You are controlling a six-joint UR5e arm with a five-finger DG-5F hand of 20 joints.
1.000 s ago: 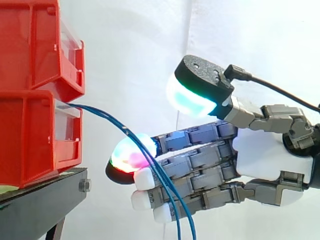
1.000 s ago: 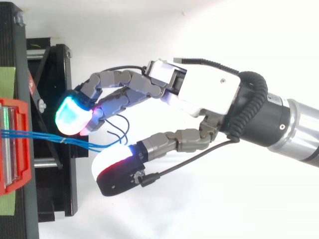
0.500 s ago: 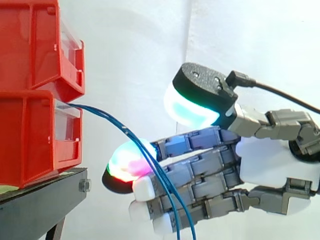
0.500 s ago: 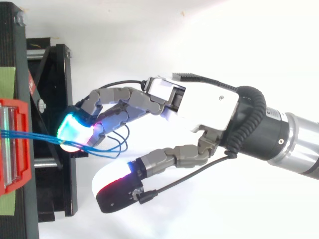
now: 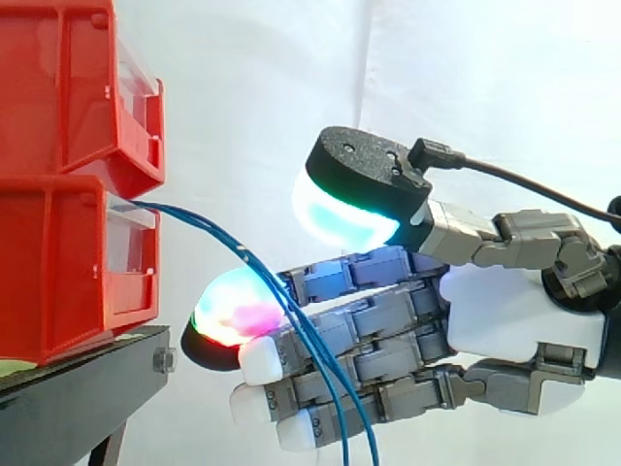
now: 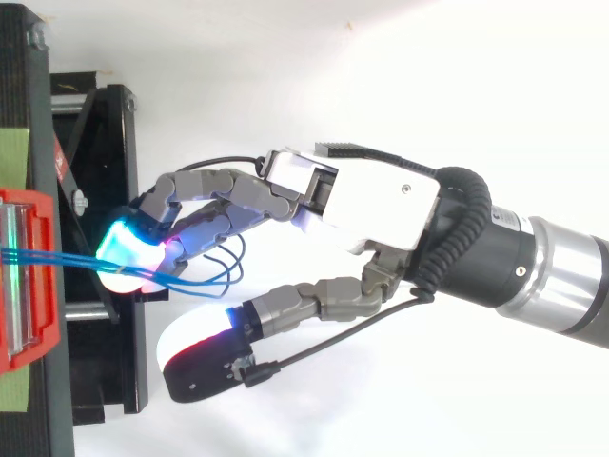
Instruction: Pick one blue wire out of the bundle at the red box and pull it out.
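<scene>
Several thin blue wires point(image 5: 209, 228) leave the lower red box point(image 5: 58, 262) as a bundle and sag down to the right, crossing in front of my fingers. From above, the blue wires point(image 6: 57, 259) run out of the red box point(image 6: 29, 276) and loop under my hand. My hand point(image 5: 505, 316) reaches in from the right with its fingers nearly straight. One glowing fingertip point(image 6: 128, 257) lies under the wires close to the box. The thumb's pad point(image 5: 340, 209) stands well apart above the fingers, and nothing is pinched between them.
A second red bin point(image 5: 68, 87) is stacked on the lower box. Both rest on a black stand point(image 5: 68, 398), whose frame point(image 6: 105, 143) lies right under my fingertips. A white curtain hangs behind.
My hand has slid left toward the red box, so its glowing fingertip now lies under the wires nearer the box. The thumb has closed slightly toward the fingers.
</scene>
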